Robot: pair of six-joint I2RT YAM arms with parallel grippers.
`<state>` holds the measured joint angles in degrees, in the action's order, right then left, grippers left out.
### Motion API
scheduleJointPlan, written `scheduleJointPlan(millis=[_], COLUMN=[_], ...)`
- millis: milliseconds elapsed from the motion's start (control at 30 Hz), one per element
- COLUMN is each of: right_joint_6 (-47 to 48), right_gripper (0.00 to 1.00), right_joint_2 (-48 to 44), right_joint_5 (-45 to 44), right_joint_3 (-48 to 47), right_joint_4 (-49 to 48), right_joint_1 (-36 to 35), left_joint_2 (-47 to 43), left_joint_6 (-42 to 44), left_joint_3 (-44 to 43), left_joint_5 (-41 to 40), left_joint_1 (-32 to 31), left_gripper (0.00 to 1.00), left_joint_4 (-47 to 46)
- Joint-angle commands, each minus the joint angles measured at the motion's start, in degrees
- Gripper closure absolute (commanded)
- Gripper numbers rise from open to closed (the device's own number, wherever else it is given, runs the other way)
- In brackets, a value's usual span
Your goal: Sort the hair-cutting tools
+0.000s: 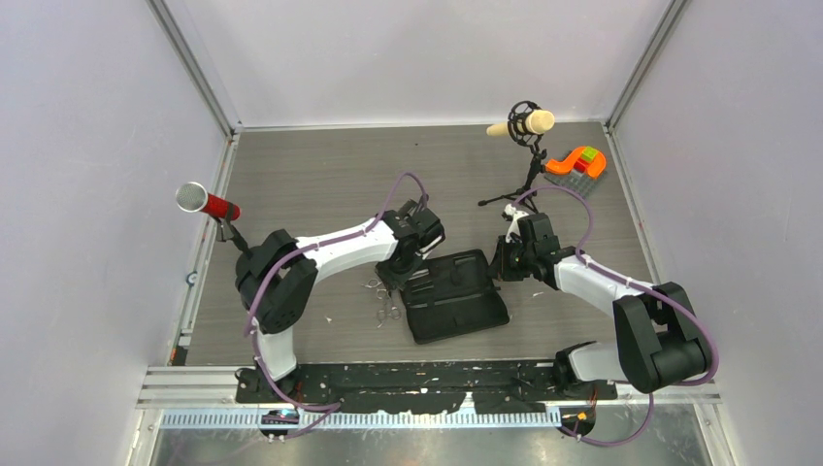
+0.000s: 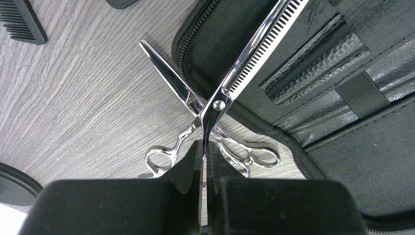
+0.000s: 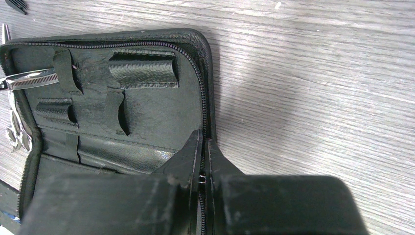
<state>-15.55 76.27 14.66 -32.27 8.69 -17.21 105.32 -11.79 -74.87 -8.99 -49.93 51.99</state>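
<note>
The toothed scissors hang slanted over the left rim of the opened case, with the serrated blade reaching in above the inner lining and the pivot just over the zippered edge. The left tool is closed tight on the shank of these scissors just below the pivot. Under them, the plain scissors lie flat on the bench just beside the case. Their smooth blade points away from the tool, and 2 finger rings lie to the right of the tool's fingers. The crossing hides how the 2 pairs meet. 1 black comb lies on the bench well to the left of the scissors, with its teeth showing at the corner of the left wrist view. The case lies open and flat near the middle of the bench, its elastic loops and leather-look pockets bare but for the serrated blade's tip in one loop. On its opposite side, the right tool is pinched shut on the zippered rim, and the zipper runs down between its fingers. Further out, a red microphone stands near the left wall. A cream microphone sits on a tripod toward the far right, and an orange and green block toy lies just beside it in the corner.
</note>
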Motion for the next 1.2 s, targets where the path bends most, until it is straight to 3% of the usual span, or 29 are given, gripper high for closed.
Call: scheduleJointPlan(millis=[0, 1167], right_joint_6=[0.61, 0.75], right_gripper=[0.93, 0.95], right_joint_2=[-0.68, -0.53], right_joint_5=[0.2, 2.69], right_joint_3=[-1.83, -1.4], right_joint_4=[-1.04, -2.44], right_joint_1=[-0.37, -0.37], left_joint_2=[0.0, 4.7], left_joint_6=[-0.16, 3.41], left_joint_3=[-1.79, -6.55], left_joint_5=[-0.26, -1.42], left_joint_1=[-0.34, -3.15], left_gripper=[1.0, 1.0], left_joint_4=[0.64, -6.79])
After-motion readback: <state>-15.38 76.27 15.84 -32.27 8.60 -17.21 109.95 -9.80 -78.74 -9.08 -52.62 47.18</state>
